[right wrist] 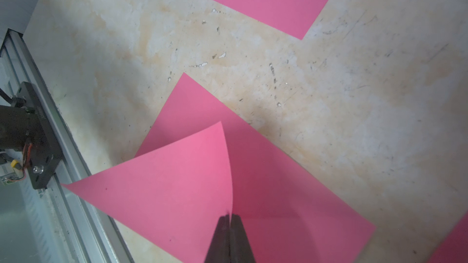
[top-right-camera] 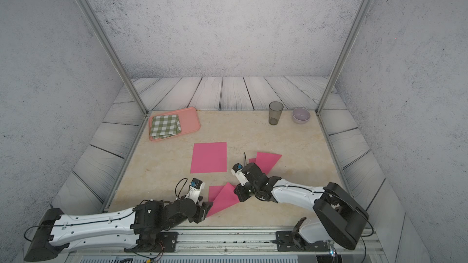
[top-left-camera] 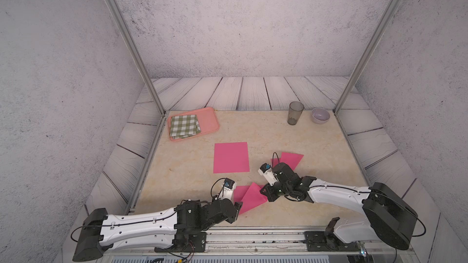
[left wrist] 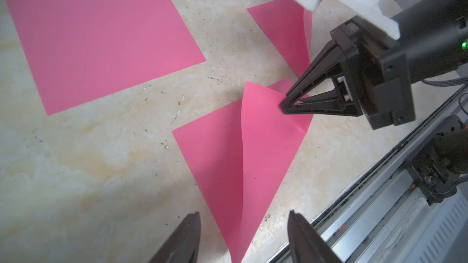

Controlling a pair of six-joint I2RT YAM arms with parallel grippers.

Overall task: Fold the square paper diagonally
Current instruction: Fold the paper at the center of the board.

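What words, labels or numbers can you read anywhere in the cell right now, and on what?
None readable in any view.
White wrist housing on the left arm: tiny dark marks, too small to read.
Half-folded paper, flat paper, tray, cup, bowl: plain, no print.

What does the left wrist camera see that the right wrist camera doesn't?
Only the left wrist view: the whole right claw seen from outside, pinching the lifted flap, and the left claw standing open. Only the right wrist view: the left arm's base with red wires. Both: the half-folded pink paper, the flat pink sheet and the marbled table.
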